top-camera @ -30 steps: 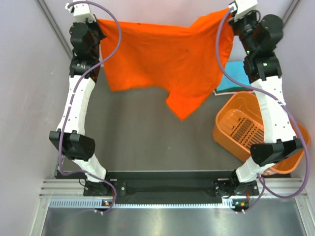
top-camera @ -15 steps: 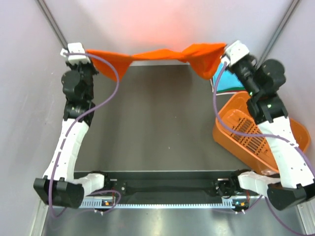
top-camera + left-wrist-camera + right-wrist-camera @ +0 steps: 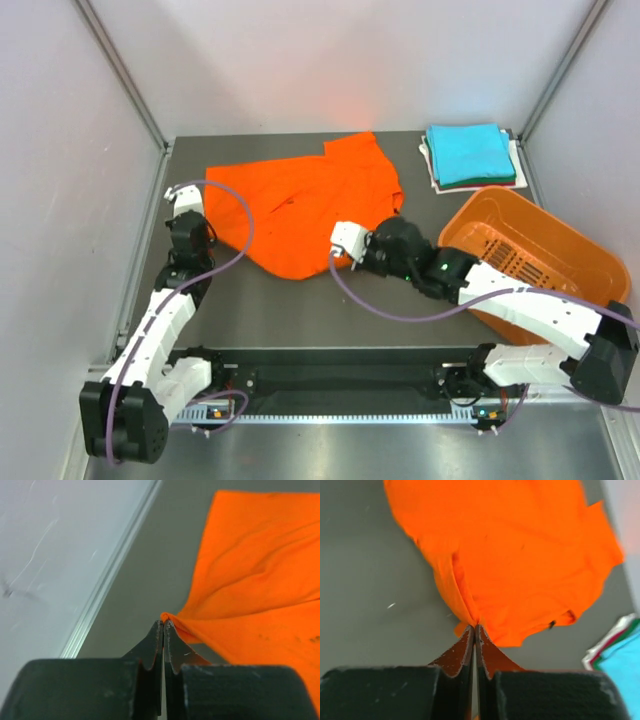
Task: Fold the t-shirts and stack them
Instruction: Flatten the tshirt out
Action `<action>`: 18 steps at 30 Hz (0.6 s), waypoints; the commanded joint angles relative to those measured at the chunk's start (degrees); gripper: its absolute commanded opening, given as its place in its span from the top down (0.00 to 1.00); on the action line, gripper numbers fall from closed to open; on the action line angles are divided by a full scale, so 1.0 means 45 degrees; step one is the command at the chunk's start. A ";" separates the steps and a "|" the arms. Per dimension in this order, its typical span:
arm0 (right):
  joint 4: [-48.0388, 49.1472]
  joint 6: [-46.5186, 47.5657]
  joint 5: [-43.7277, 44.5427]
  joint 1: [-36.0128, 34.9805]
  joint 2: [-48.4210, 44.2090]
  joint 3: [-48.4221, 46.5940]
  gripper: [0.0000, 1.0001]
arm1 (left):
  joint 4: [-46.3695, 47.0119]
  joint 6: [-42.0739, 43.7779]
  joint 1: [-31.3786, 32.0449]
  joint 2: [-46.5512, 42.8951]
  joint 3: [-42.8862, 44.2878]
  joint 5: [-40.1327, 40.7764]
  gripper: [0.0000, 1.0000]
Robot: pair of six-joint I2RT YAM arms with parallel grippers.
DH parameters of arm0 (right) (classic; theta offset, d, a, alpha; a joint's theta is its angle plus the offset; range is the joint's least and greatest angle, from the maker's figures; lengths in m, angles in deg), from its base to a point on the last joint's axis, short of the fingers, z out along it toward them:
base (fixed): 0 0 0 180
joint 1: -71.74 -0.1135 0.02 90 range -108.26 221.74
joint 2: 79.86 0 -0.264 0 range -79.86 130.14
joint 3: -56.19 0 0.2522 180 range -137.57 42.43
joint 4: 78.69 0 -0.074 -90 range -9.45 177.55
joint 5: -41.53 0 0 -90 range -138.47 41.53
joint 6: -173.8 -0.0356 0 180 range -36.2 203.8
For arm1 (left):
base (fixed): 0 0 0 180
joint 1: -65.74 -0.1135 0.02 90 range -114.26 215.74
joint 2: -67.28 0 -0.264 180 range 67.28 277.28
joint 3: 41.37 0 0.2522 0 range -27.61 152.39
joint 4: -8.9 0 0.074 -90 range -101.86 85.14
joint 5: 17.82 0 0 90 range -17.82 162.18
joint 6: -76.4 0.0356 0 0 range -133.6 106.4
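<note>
The bright orange t-shirt [image 3: 305, 205] lies spread and rumpled on the dark table, toward the back middle. My left gripper [image 3: 205, 200] is shut on its left edge; in the left wrist view the cloth [image 3: 255, 585] is pinched at the fingertips [image 3: 164, 625]. My right gripper [image 3: 335, 250] is shut on the shirt's near edge; in the right wrist view the cloth [image 3: 520, 555] bunches at the tips [image 3: 474, 627]. A folded turquoise t-shirt [image 3: 468, 153] tops a stack of folded shirts at the back right, with white and dark edges beneath it.
An orange slotted plastic basket [image 3: 535, 260] stands tilted at the right, beside my right arm. Grey walls [image 3: 70, 150] with metal rails enclose the left, back and right sides. The folded stack shows at the right wrist view's lower right corner [image 3: 620, 655].
Both arms have come down and toward the near side from high at the back. The orange shirt, held stretched in the air before, now lies on the table.
</note>
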 commanded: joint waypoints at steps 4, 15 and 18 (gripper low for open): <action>-0.1574 -0.2471 0.1547 -0.1464 -0.0035 0.0824 1.00 | -0.0141 -0.1213 -0.0107 0.0626 -0.0409 0.4332 1.00; -0.3312 -0.3546 0.1235 -0.2832 -0.0446 0.0631 1.00 | 0.1478 -0.1661 -0.1122 0.1449 -0.0739 0.6971 1.00; -0.3567 -0.3781 0.1215 -0.3144 -0.0466 0.0610 1.00 | 0.2144 -0.1622 -0.1240 0.0863 -0.1247 0.6406 1.00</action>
